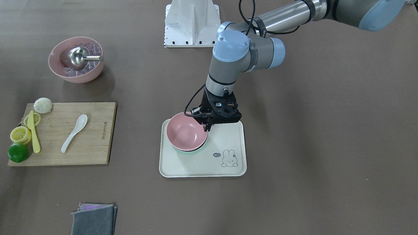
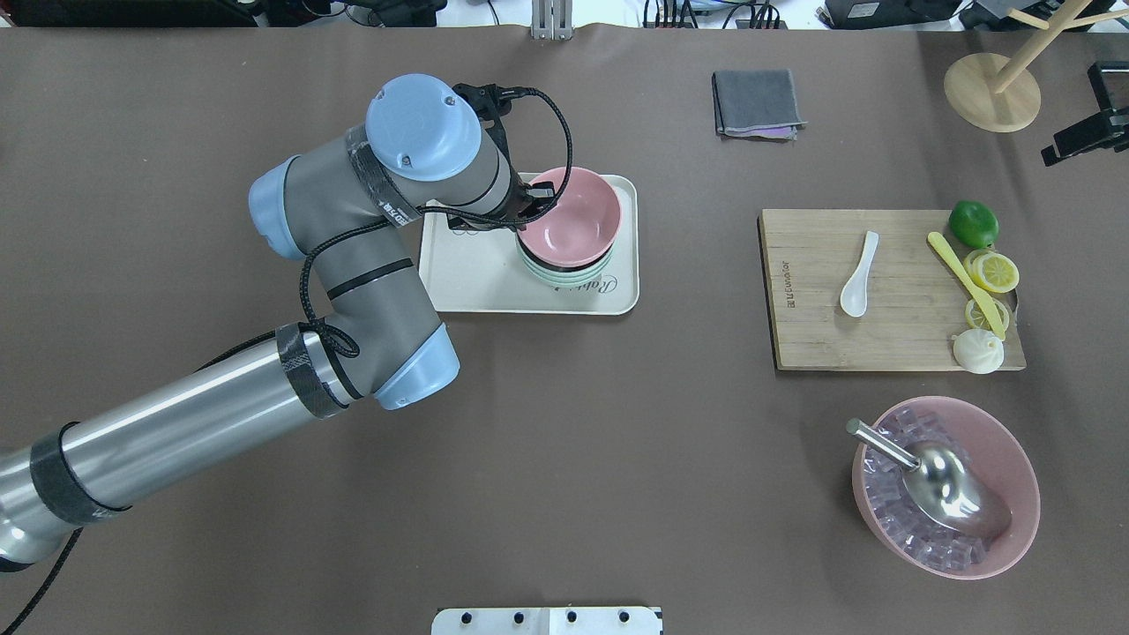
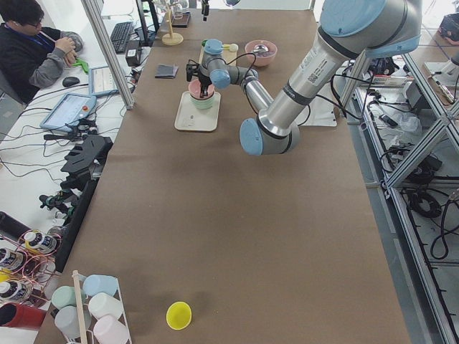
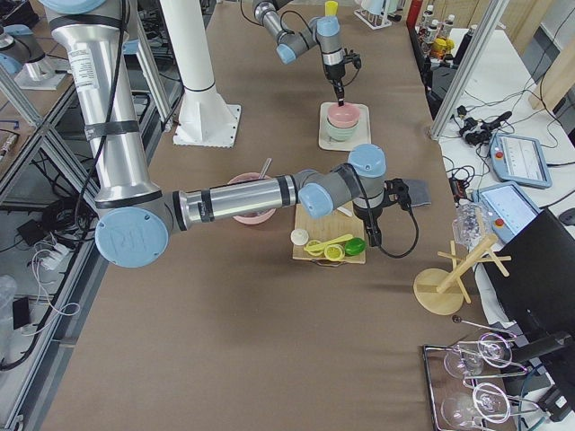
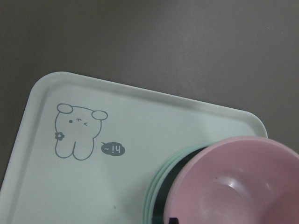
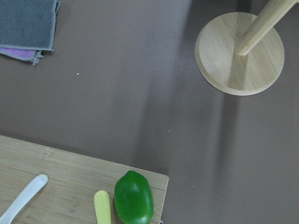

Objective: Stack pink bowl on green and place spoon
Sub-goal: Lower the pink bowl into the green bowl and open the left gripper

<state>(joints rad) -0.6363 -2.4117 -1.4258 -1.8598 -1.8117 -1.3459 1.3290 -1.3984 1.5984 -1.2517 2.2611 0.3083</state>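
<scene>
A small pink bowl (image 1: 186,132) is held just above a stack of green bowls (image 1: 189,152) on a cream tray (image 1: 225,140); it also shows in the overhead view (image 2: 573,216) and the left wrist view (image 5: 238,186). A dark gap shows between the pink bowl and the green bowl rims (image 5: 156,186). My left gripper (image 1: 206,126) is shut on the pink bowl's rim, on its right side in the front view. A white spoon (image 1: 74,132) lies on the cutting board (image 1: 91,147), far from it. My right gripper (image 4: 371,235) hangs high beyond the board's lime end; I cannot tell whether it is open or shut.
The board also holds a lime (image 2: 973,223), lemon slices, a yellow knife (image 2: 966,282) and a white bun. A big pink bowl of ice with a metal scoop (image 2: 944,485) stands near the board. A grey cloth (image 2: 757,103) and a wooden stand (image 2: 992,88) lie on the far side.
</scene>
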